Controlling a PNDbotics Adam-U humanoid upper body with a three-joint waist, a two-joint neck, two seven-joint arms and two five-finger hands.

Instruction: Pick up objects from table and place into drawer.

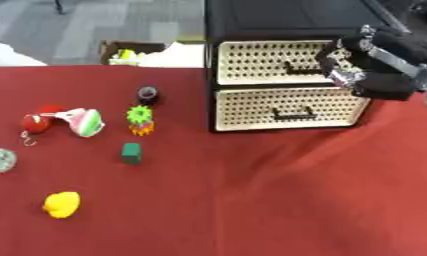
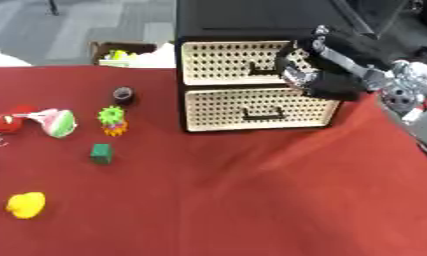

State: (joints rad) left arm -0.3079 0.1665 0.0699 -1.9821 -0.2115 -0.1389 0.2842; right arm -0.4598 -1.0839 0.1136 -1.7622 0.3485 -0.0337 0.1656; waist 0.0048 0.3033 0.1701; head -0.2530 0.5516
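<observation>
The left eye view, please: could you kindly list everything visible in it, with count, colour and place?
drawer unit: one, black frame with two cream perforated drawers, both closed, far right of the cloth
duck: one, yellow, near left
block: one, green, left of centre
spiky toy: one, green over orange, beyond the block
round thing: one, dark, beyond the spiky toy
ball: one, red, far left
pink and green toy: one, beside the ball
roundish thing: one, pale, left edge
tablecloth: one, red
box: one, behind the table
right hand: one, black and silver, at the upper drawer's right end
</observation>
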